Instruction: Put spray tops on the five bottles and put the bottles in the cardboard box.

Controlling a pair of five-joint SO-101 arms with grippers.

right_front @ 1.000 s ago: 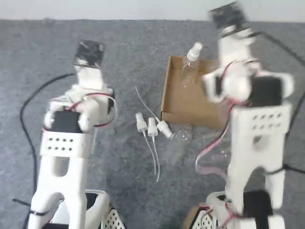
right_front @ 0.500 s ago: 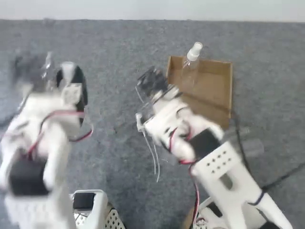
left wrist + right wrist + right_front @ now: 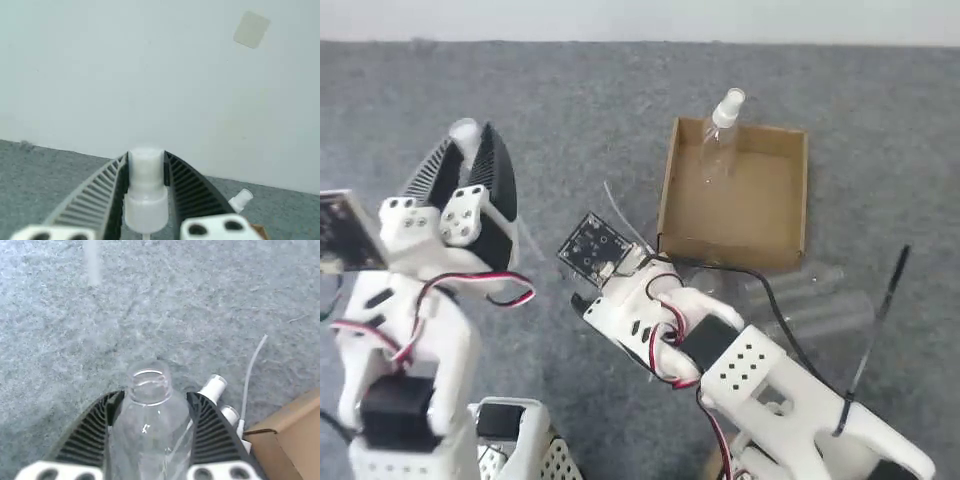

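Observation:
My left gripper (image 3: 145,157) is raised off the table and shut on a white spray top (image 3: 145,190); from above it stands at the left (image 3: 468,140). My right gripper (image 3: 152,397) is shut on a clear, uncapped bottle (image 3: 149,410) with its mouth pointing away over the carpet. The right arm (image 3: 650,310) lies across the table's middle. The cardboard box (image 3: 735,215) sits at the back right, holding a tilted bottle with a spray top (image 3: 720,130). Three loose spray tops (image 3: 215,386) lie beside the box corner (image 3: 285,440).
Clear bottles (image 3: 815,300) lie on the grey carpet in front of the box, right of the right arm. A thin white tube (image 3: 620,215) lies left of the box. The capped bottle's top (image 3: 241,198) peeks past my left fingers.
The right arm has swung from beside the box to the table's middle, now holding a bottle. The left arm has risen with the spray top in its gripper.

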